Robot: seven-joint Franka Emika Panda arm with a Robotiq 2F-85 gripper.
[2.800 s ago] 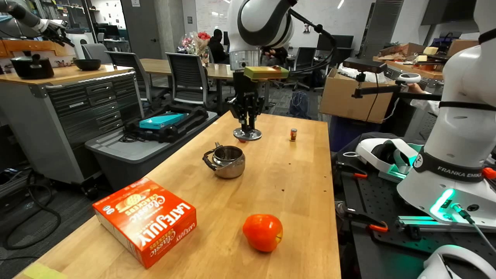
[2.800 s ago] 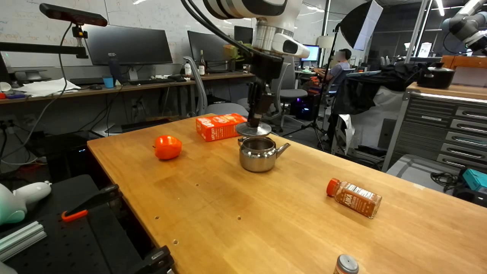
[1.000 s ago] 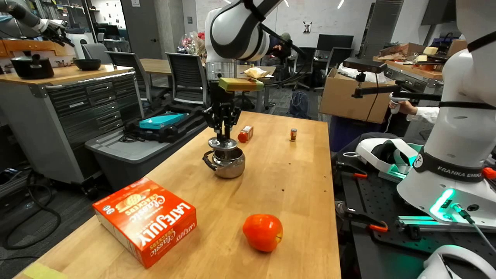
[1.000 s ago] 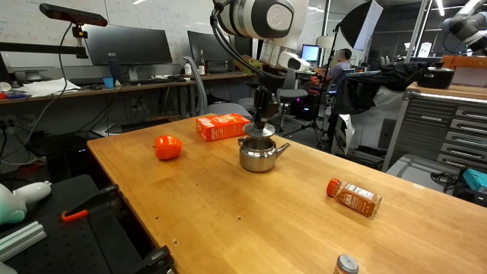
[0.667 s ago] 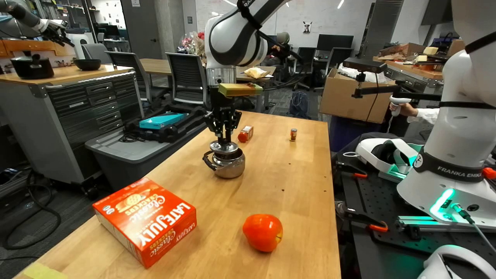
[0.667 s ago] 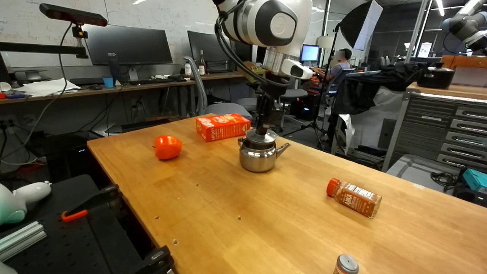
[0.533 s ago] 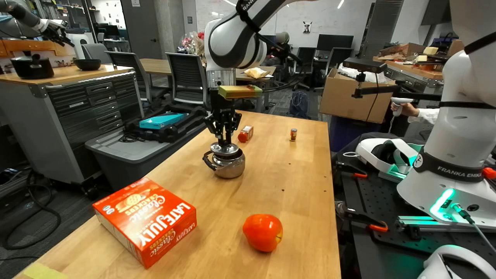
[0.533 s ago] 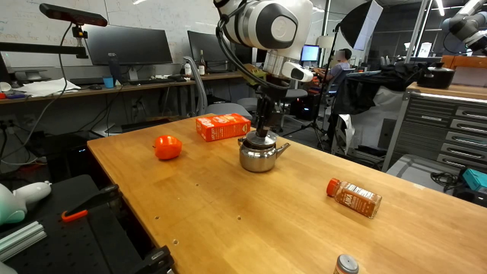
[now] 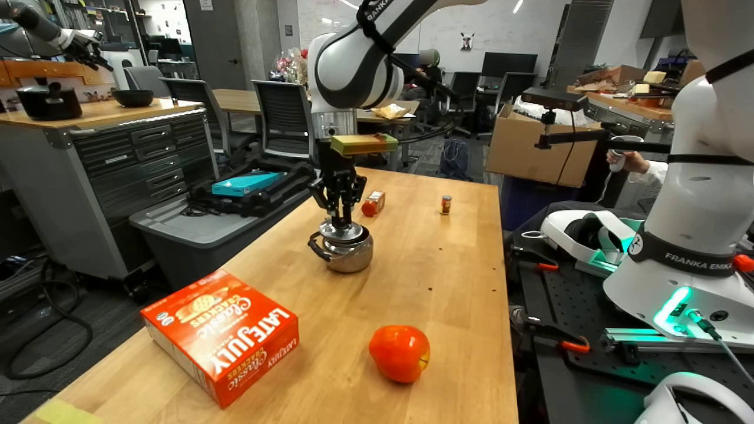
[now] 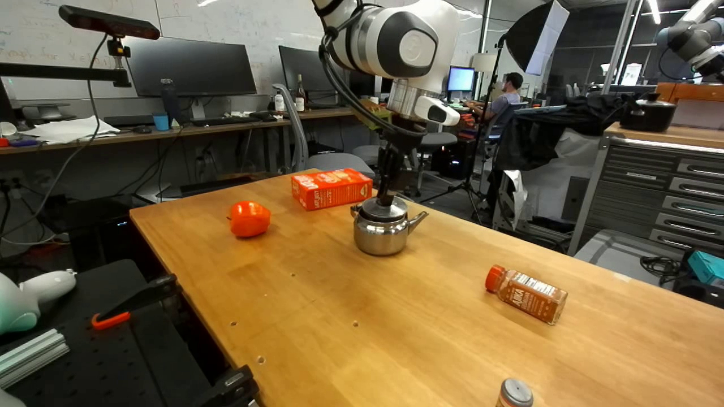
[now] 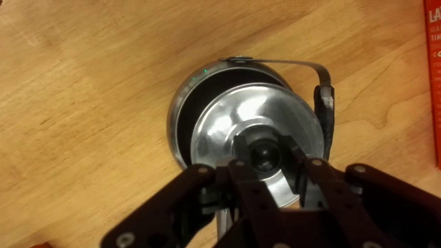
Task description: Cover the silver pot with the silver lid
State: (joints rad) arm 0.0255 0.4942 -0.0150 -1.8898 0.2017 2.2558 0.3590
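The silver pot [image 9: 351, 258] is a small shiny kettle with a spout and a dark handle. It stands upright on the table and also shows in an exterior view [image 10: 380, 237] and in the wrist view [image 11: 174, 120]. The silver lid [image 9: 340, 234] is at the pot's mouth, off centre. In the wrist view, the lid [image 11: 220, 127] leaves a dark crescent of the opening uncovered on the upper left. My gripper [image 11: 264, 146] is shut on the lid's dark knob, with a finger on each side. In an exterior view, the gripper [image 10: 386, 199] points down over the pot.
A red cracker box [image 9: 224, 330] and a red-orange pepper or apple [image 9: 400, 353] stand on the wooden table [image 9: 447, 282]. A spice bottle [image 10: 526, 294] lies on its side. A small jar [image 9: 446, 205] stands near the table's edge.
My gripper has carried the lid over and down to the pot's mouth. In the last half second the lid sank a little and the pot shifted slightly.
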